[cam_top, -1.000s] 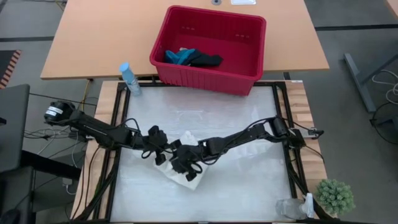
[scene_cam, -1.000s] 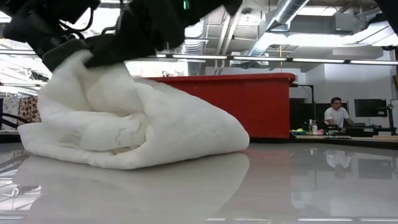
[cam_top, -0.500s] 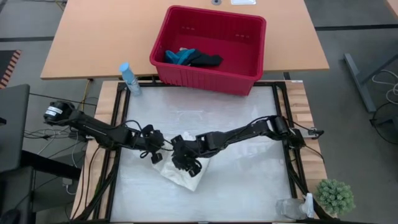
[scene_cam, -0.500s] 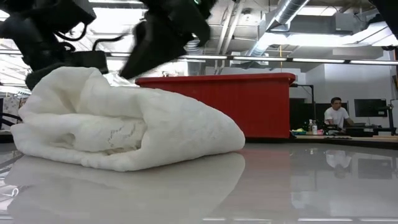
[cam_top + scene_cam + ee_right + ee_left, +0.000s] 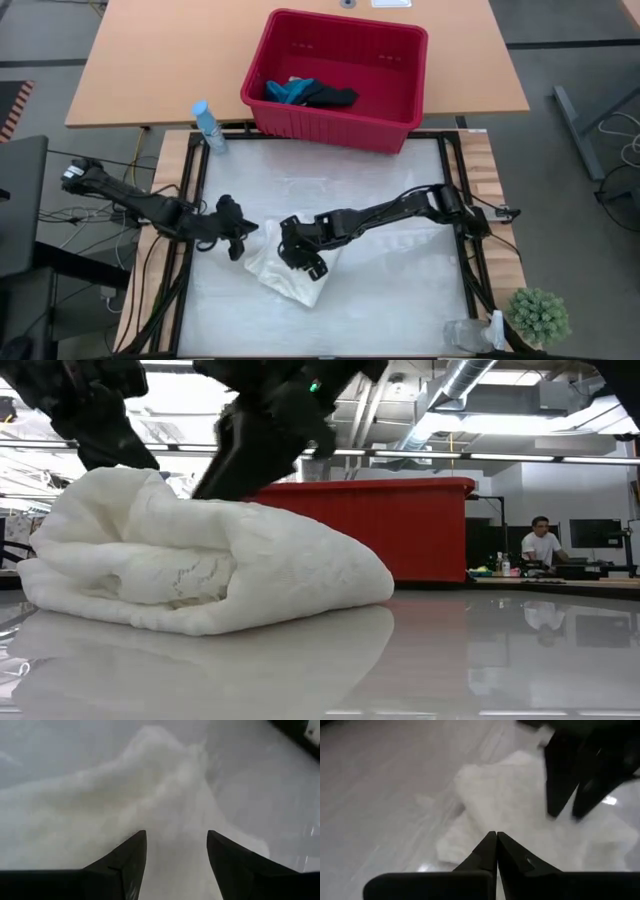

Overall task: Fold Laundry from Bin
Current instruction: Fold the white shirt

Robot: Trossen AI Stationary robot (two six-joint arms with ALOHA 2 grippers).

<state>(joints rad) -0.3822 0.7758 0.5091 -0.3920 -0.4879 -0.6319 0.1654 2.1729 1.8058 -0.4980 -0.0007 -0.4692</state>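
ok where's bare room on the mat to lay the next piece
Free: the strip between the bin and the arms, and the stretch right of the white cloth. Crowded: mid-left, where left gripper and right gripper flank it.

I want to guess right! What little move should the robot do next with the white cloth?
Probably lower the open right gripper and pinch the white cloth. It hovers right over the folded-over layers, while the shut left gripper sits beside it, holding nothing.

No readable text, label, brand, number or sign was found in any view; no surface carried legible markings.
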